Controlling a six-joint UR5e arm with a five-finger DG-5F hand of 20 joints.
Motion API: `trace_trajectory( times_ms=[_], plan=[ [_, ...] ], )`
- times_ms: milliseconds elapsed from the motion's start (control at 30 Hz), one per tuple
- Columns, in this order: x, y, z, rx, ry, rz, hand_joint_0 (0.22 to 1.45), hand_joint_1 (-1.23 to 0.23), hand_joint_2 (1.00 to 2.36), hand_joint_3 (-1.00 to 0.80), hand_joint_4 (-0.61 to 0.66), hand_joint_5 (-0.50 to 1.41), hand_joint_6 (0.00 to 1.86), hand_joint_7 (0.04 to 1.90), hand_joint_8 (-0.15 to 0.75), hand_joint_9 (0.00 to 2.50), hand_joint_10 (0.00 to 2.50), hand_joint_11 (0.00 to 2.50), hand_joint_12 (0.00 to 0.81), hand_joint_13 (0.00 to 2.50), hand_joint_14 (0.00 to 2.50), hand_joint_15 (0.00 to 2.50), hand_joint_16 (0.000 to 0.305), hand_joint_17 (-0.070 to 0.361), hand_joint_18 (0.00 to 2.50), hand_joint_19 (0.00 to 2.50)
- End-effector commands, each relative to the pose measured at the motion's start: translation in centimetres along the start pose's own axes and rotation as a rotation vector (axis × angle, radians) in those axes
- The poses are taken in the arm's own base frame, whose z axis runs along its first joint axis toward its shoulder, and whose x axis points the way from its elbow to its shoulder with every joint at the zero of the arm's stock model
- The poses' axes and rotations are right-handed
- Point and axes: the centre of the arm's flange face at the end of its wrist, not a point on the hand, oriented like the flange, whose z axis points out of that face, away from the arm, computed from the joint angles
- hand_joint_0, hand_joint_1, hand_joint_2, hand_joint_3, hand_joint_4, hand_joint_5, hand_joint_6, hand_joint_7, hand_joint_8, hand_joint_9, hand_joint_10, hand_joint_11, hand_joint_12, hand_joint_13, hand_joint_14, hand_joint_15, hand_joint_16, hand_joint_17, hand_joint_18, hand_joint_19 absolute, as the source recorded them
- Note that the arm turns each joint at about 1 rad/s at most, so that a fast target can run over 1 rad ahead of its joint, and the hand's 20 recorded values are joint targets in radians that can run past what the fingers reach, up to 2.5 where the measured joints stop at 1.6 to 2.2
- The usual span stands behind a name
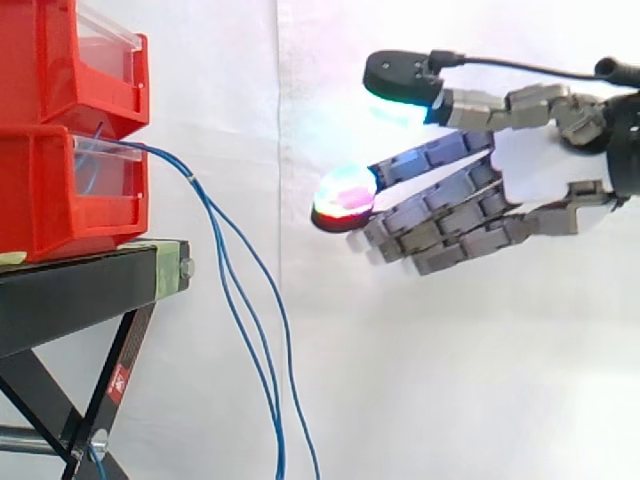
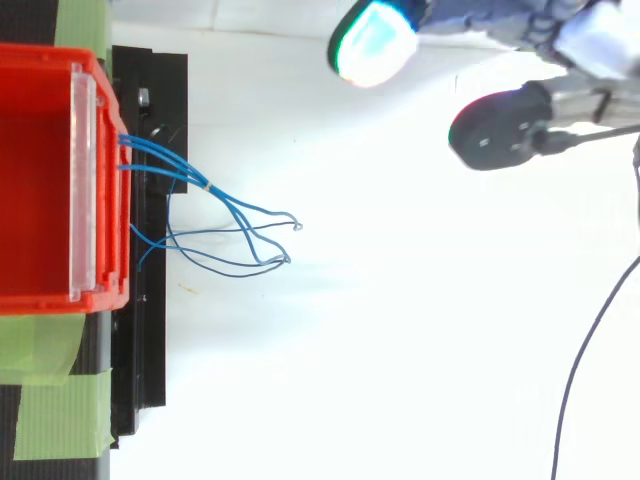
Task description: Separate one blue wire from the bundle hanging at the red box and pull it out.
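- Robot hand (image 1: 540,165) open, fingers apart, nothing held, well right of lower red bin (image 1: 50,200).
- Blue wire bundle (image 1: 192,181) hangs from that bin's front lip.
- Go in below the bin where strands fan out; pick strand farthest from bin, pinch just that one.

A white curtain (image 1: 450,380) is hung behind, evenly lit, with one vertical fold. A black stand (image 1: 70,290) is braced on crossed legs, and green tape (image 2: 50,420) is stuck on its top.
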Motion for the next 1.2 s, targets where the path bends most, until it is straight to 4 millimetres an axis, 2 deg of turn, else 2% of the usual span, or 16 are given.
trace_trajectory(
  times_ms=[0,67,333,500,633,733,933,1167],
  plan=[
    [1.2,-1.1,1.0,-0.023,-0.009,0.031,0.48,-0.65,1.0,-0.5,0.3,-0.19,0.5,0.93,0.331,0.45,0.01,0.24,0.412,0.2,0.01,0.21,0.065,0.147,0.03,0.08],
    [2.2,-1.7,1.7,-0.049,-0.025,0.048,0.48,-0.65,1.0,-0.5,0.3,-0.19,0.5,0.93,0.331,0.45,0.0,0.24,0.412,0.21,0.01,0.21,0.066,0.147,0.04,0.09],
    [3.3,-1.2,1.6,-0.074,-0.074,0.015,0.49,-0.65,1.0,-0.5,0.3,-0.19,0.5,0.93,0.33,0.45,0.01,0.25,0.413,0.22,0.01,0.22,0.065,0.147,0.06,0.1],
    [4.8,-3.1,2.3,-0.076,-0.079,0.017,0.49,-0.65,1.0,-0.5,0.29,-0.19,0.5,0.93,0.33,0.46,0.01,0.25,0.413,0.23,0.01,0.22,0.065,0.146,0.06,0.1],
    [6.5,-4.7,3.7,-0.091,-0.099,0.064,0.49,-0.65,1.0,-0.5,0.29,-0.19,0.5,0.93,0.329,0.46,0.01,0.25,0.412,0.23,0.01,0.22,0.065,0.146,0.08,0.11],
    [7.2,-5.0,4.4,-0.091,-0.101,0.072,0.49,-0.66,1.0,-0.5,0.29,-0.19,0.5,0.93,0.329,0.47,0.01,0.26,0.413,0.24,0.01,0.22,0.064,0.145,0.08,0.11],
    [9.0,-4.1,5.5,-0.109,-0.094,0.067,0.5,-0.68,1.0,-0.5,0.3,-0.18,0.5,0.94,0.337,0.51,0.01,0.24,0.419,0.28,0.01,0.2,0.064,0.144,0.15,0.1],
    [10.9,-3.5,5.5,-0.122,-0.115,0.045,0.52,-0.68,1.0,-0.5,0.31,-0.17,0.5,0.98,0.336,0.52,0.01,0.24,0.415,0.29,0.01,0.2,0.063,0.142,0.18,0.1]
  ],
)
